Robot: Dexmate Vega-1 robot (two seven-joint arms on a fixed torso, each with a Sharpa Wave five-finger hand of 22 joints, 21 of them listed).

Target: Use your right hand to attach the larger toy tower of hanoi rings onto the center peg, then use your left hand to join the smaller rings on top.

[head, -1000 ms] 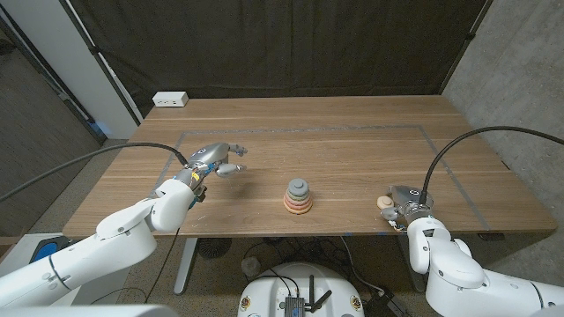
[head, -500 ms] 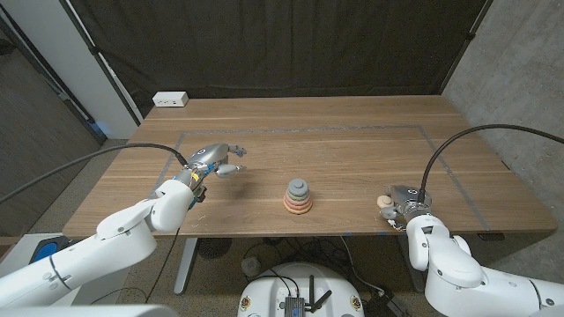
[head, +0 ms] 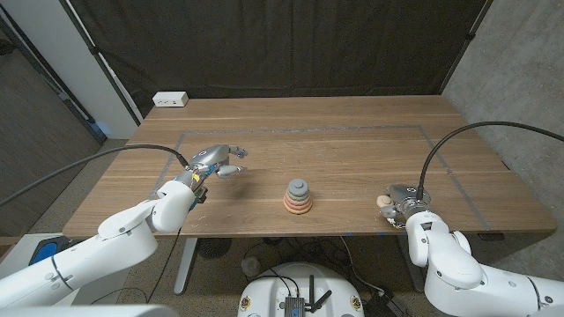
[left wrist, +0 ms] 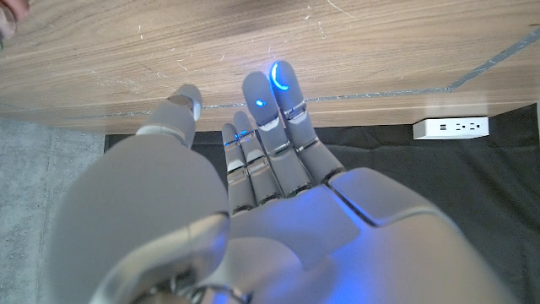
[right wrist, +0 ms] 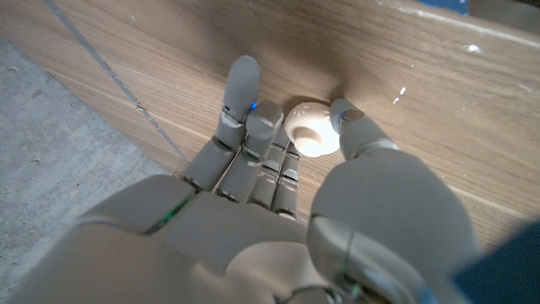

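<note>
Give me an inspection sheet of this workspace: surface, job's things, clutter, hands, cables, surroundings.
Surface: wooden table with taped rectangle outline.
Job's things: ring tower stacked near the table's front middle; a small cream ring by the right hand's fingertips.
Clutter: white power strip at the far left corner.
Hands: left hand empty, fingers apart; right hand at the cream ring, grip unclear.
Cables: black cable arching to the right wrist; one along the left arm.
Surroundings: dark curtain behind.
</note>
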